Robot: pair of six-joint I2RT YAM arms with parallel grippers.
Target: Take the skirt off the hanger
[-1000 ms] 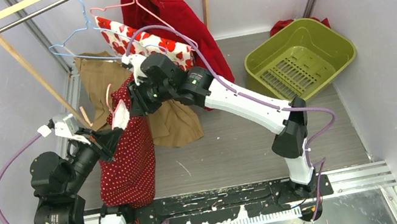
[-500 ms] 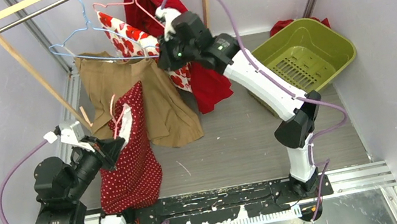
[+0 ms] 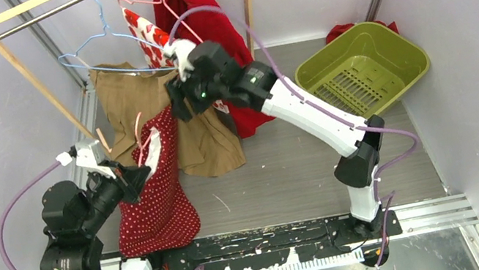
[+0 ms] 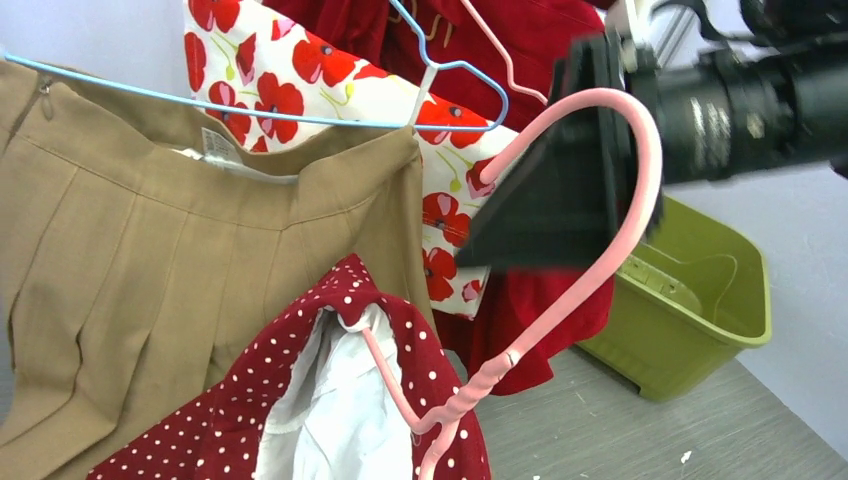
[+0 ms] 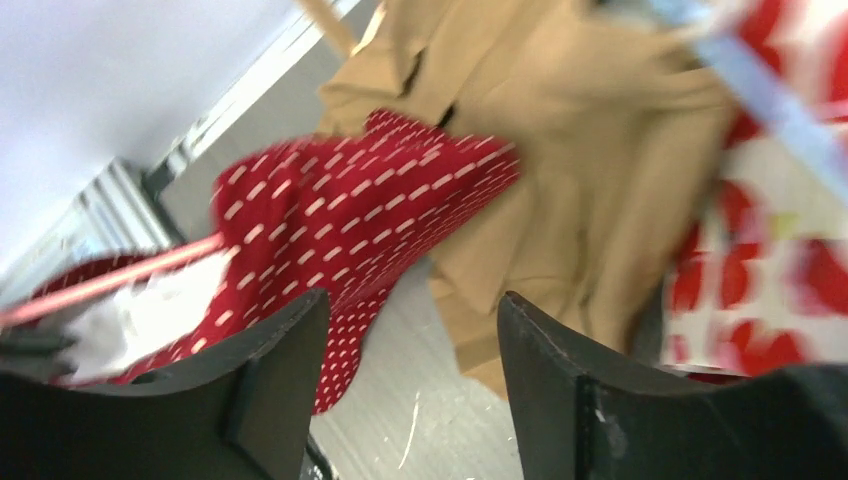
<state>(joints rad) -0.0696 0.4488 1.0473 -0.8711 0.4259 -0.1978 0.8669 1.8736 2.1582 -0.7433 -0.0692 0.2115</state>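
Back down near one dotted skirt (image 3: pixel 158 194): right jaws, apart; left jaws clamp one pink hanger (image 4: pixel 562 305).

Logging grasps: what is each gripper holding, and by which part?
Left gripper is shut on the pink hanger at one arm; the polka-dot skirt hangs from it. Right gripper is open and empty.

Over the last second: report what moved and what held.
The right gripper left the waist of the dark red white-dotted skirt, swung up toward the wooden clothes rack, then dropped back above it, jaws open and empty. The left gripper stayed shut on the pink wire hanger, skirt still on it.
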